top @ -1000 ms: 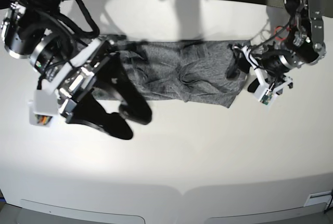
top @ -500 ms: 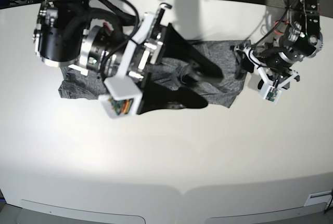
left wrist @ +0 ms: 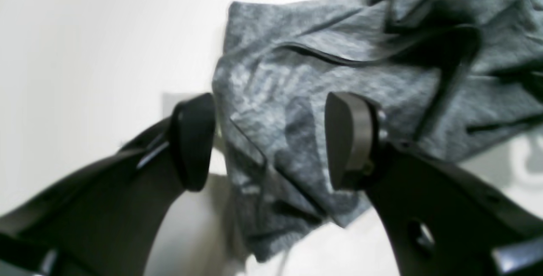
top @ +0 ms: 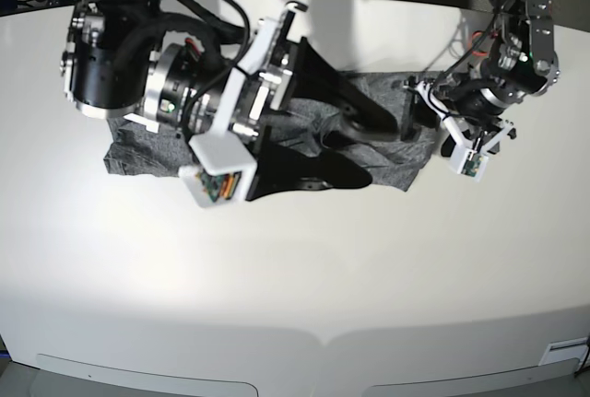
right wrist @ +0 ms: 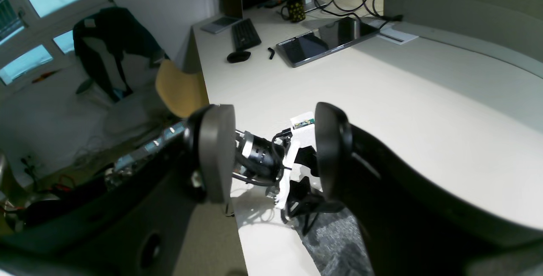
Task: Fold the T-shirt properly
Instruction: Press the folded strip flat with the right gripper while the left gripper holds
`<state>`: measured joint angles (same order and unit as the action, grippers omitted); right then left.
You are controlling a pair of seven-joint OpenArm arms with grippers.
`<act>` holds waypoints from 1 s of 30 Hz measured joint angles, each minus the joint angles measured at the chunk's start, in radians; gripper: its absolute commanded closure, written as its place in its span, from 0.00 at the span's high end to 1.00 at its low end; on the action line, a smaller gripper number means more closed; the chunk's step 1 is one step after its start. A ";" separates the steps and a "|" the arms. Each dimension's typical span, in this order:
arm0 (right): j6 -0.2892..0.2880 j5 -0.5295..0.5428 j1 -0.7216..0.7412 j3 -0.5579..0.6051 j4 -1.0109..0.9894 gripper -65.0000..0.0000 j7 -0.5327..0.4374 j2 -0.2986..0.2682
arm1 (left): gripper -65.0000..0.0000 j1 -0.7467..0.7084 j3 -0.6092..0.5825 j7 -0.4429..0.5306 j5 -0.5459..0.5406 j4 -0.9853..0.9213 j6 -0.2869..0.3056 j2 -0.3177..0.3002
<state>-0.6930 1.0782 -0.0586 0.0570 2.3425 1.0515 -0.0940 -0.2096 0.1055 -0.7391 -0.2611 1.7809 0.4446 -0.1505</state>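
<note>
Base view: T-shirt (top: 392, 153), heather-grey, lying crumpled in a long band across the far half of the white table (top: 295, 268); one end shows at the view's left, the other at its right. Right gripper (top: 355, 148) raised above the shirt's middle, fingers spread, nothing between them. Left gripper (top: 426, 130) at the shirt's right-hand end (its fingers too small here to judge).

Left wrist view: left gripper (left wrist: 271, 140), fingers wide apart, nothing clamped; one pad (left wrist: 193, 140) over the bare table just beside the cloth's edge, the other over the T-shirt (left wrist: 339, 76). Whether either pad touches the fabric cannot be told. Cloth wrinkled, with dark folds.

Right wrist view: right gripper (right wrist: 273, 151), fingers parted and holding nothing, high above the table (right wrist: 424, 110). A strip of T-shirt (right wrist: 339, 242) below, with the left gripper (right wrist: 303, 202) at its end.
</note>
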 measured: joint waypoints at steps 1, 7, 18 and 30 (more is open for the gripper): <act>0.000 -0.002 0.000 0.000 0.000 0.47 0.002 0.000 | 0.61 0.000 0.000 0.012 0.004 -0.023 -0.013 0.001; 0.000 -0.002 0.000 0.000 0.000 0.47 0.005 0.000 | 0.61 0.000 0.000 0.002 0.005 -0.060 -0.034 -0.001; 0.000 -0.002 0.000 -0.004 0.000 0.47 0.005 0.000 | 0.20 0.001 0.000 0.003 -0.073 -0.060 -0.031 0.000; 0.000 -0.002 0.000 -0.004 0.000 0.47 0.013 0.000 | 0.00 0.001 0.000 0.003 -0.074 -0.060 -0.031 0.001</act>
<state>-0.6926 1.0760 -0.0586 0.0532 2.3425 1.0649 -0.0940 -0.2085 0.1055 -0.7357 -0.3347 1.7210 0.4137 -0.1497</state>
